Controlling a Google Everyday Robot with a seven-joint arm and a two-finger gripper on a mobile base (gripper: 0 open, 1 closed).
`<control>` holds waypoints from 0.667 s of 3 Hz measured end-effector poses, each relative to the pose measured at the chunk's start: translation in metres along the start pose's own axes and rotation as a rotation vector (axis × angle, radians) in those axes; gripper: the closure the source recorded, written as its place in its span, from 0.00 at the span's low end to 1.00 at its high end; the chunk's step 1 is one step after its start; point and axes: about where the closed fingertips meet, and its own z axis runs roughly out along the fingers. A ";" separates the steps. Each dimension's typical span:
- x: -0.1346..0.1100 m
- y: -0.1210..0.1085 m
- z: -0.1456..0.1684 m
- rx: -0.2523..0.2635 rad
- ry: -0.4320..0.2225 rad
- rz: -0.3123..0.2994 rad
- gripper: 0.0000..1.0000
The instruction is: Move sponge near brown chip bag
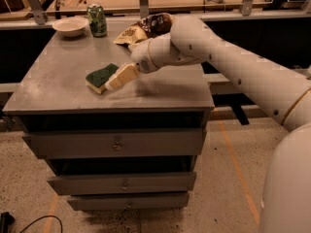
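You see the cream gripper (pixel 120 76) angled onto the right end of the green-topped yellow foam sponge (pixel 98 76), left of centre on the grey bench (pixel 58 89); whether it grips, you cannot tell. The wrinkly brown foil chip bag (pixel 146 27) lies at the rear edge, the likely destination.

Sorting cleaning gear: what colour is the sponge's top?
Dark green, in the camera view; the pincer is beside the sponge.
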 end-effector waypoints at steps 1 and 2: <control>0.000 -0.001 0.019 -0.026 -0.008 -0.001 0.18; 0.003 0.002 0.031 -0.056 -0.012 0.011 0.41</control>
